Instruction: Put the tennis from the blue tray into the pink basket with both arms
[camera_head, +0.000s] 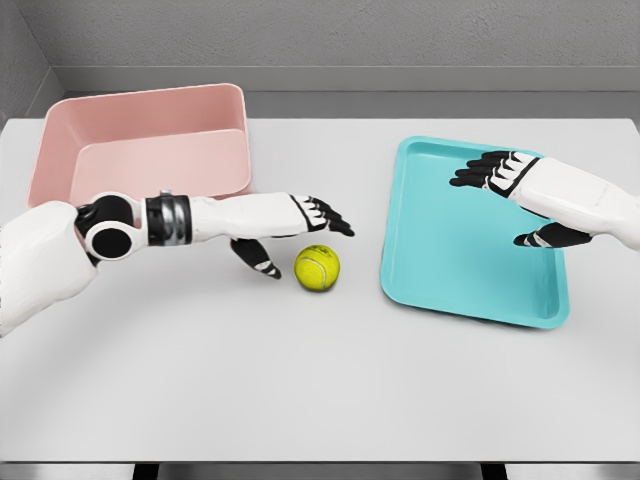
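A yellow-green tennis ball (317, 268) lies on the white table between the pink basket (140, 140) and the blue tray (470, 235), not in either. My left hand (300, 235) reaches in from the left and hovers just above and left of the ball, fingers spread, thumb pointing down beside it, holding nothing. My right hand (495, 195) floats over the tray's middle with its fingers extended leftward and its thumb down, also empty. The tray holds nothing.
The pink basket sits at the table's back left and has nothing inside. The white table (320, 390) stretches wide in front of both arms. A grey wall runs behind.
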